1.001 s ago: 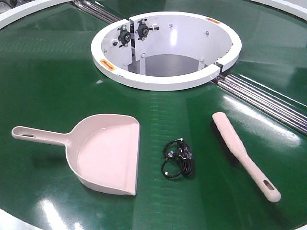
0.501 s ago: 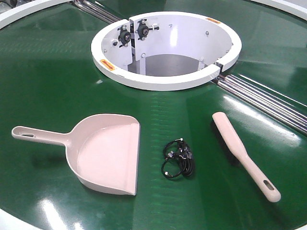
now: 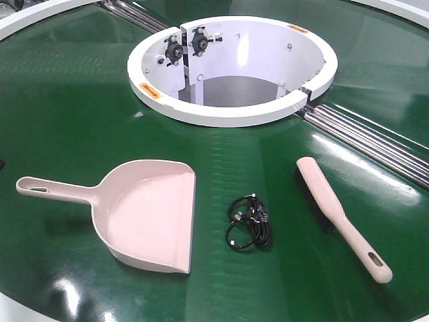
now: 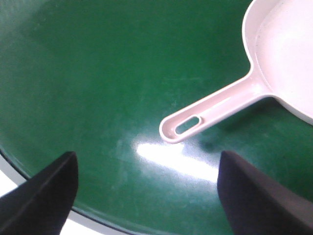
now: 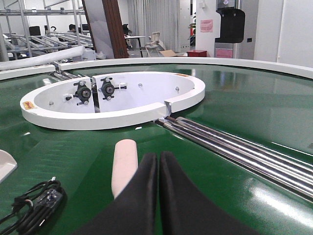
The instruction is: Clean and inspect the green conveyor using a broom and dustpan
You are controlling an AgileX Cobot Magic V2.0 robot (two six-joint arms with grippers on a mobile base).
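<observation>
The pale pink dustpan (image 3: 144, 215) lies on the green conveyor (image 3: 67, 114), mouth to the right and handle to the left. The slim broom (image 3: 342, 218) lies to its right, handle toward the near edge. In the left wrist view my left gripper (image 4: 146, 191) is open and holds nothing. It hovers just short of the slotted end of the dustpan handle (image 4: 183, 126). My right gripper (image 5: 158, 156) is shut with nothing between its fingers. It sits well above the belt, and the broom head (image 5: 124, 164) shows just behind its left finger.
A coiled black cable (image 3: 249, 221) lies between dustpan and broom. The white ring housing (image 3: 231, 67) stands in the middle of the belt. Metal rollers (image 3: 369, 137) run out from it to the right. The belt's white rim (image 4: 10, 183) is close under my left gripper.
Dustpan, broom and cable have not moved. A small dark shape now shows at the left edge of the front view.
</observation>
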